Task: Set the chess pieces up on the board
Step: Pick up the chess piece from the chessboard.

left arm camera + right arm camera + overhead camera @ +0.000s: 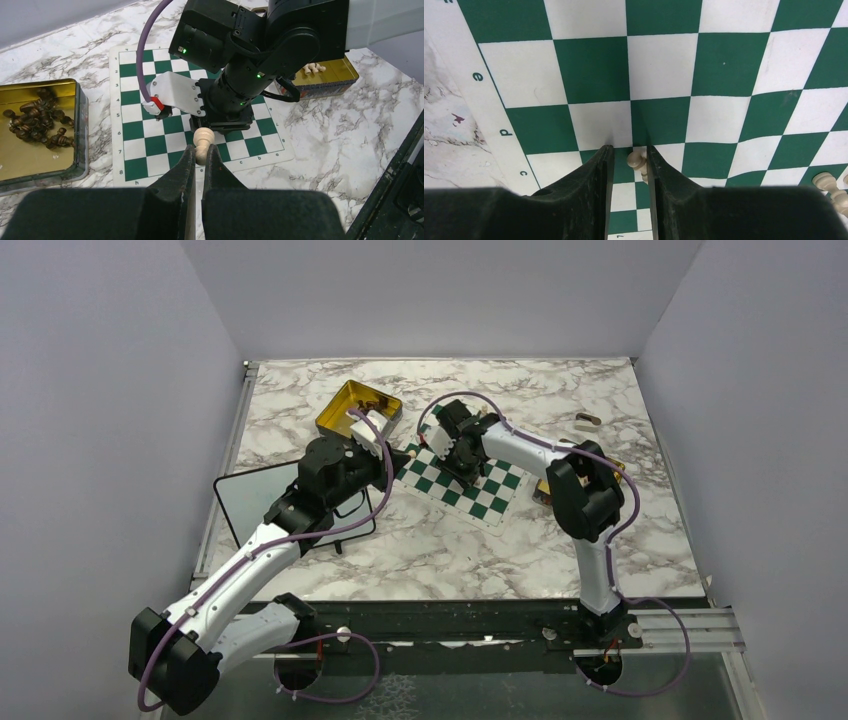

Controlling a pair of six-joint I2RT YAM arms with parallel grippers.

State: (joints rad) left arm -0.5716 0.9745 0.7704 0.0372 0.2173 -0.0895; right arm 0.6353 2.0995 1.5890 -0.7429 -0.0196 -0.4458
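Your right end effector straddles a pale pawn at lower centre of the right wrist view, jaws part-spread; whether they pinch it you cannot tell. It is probably aligned over the board so the pawn seats upright. Your left end effector hangs closed nearby, likely to leave room.

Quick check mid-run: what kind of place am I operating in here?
Probably a lab test cell for robot manipulation, not a home. Plain blank walls box in a marble-patterned table, and the left arm and right arm are bolted to a frame at its near edge.
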